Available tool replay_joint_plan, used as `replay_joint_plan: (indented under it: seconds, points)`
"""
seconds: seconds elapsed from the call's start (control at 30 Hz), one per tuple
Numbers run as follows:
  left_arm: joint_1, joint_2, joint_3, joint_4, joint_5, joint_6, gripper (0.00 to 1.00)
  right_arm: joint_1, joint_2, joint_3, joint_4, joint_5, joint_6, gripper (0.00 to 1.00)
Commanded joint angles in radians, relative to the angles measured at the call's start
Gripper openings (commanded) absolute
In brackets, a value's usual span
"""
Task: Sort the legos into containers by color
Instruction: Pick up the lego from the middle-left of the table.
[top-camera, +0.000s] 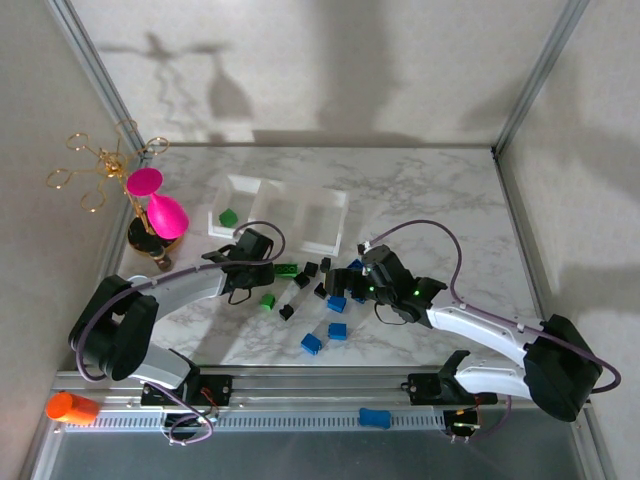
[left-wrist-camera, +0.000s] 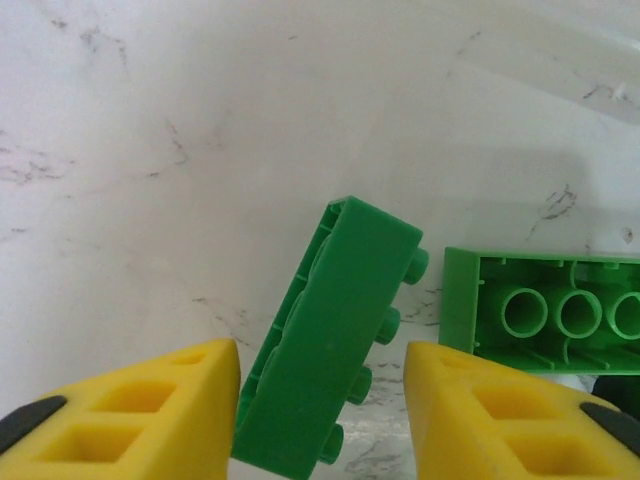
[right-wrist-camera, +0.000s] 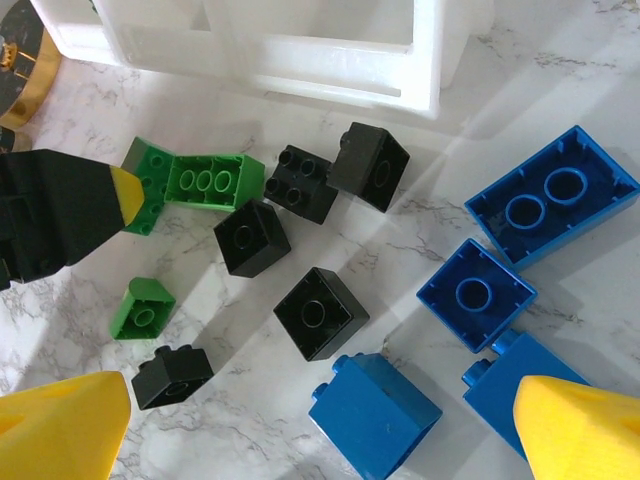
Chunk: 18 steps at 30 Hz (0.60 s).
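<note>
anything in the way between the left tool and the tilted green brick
Nothing visible: the tilted green brick sits inside the open left tool. A second green brick, upside down, lies beyond one finger.

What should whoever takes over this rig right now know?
Left end effector: open, one finger on each side of a tilted oblong green lego, not clamped on it.
Right end effector: open, above the blue legos, holding nothing.
Tray: one binned green lego in the left compartment.
Done: that one green piece.
Left: the other green legos, the black legos and the blue legos, all loose on the table in front of the tray.
</note>
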Motion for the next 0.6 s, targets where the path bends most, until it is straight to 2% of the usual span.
replay_joint_plan:
  seconds: [0.0, 0.07, 0.23, 0.57]
  points:
    - [-0.008, -0.001, -0.017, -0.003, -0.022, 0.003, 0.42, 0.010, 0.003, -0.001, 0.003, 0.017, 0.007, 0.99]
    - [-0.008, -0.002, -0.025, 0.000, -0.023, 0.004, 0.40, 0.010, 0.005, 0.000, 0.003, 0.018, 0.005, 0.99]
    - [-0.008, 0.014, -0.026, 0.013, -0.005, 0.012, 0.41, 0.010, 0.010, -0.001, 0.006, 0.018, 0.007, 0.99]
    - [-0.012, -0.008, -0.016, 0.006, -0.009, 0.013, 0.29, 0.010, 0.003, -0.002, 0.006, 0.021, 0.008, 0.99]
